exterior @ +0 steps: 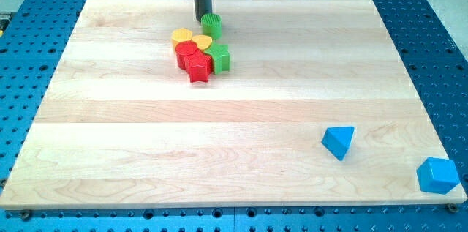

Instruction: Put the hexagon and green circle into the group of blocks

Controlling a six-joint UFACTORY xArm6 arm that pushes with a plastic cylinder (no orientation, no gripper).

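My tip (pixel 204 19) rests at the top of the board, touching the upper left side of the green circle (pixel 212 25). The green circle stands just above a cluster of blocks: a yellow hexagon (pixel 182 36), a yellow heart (pixel 202 42), a red circle (pixel 186 52), a red star (pixel 198 66) and a green star (pixel 219 57). The green circle nearly touches the yellow heart. The rod rises from the tip out of the view's top.
A blue triangle (pixel 338 142) lies at the lower right. A blue block (pixel 438 175) sits at the board's bottom right corner, near the edge. The wooden board (pixel 146 151) lies on a blue perforated table.
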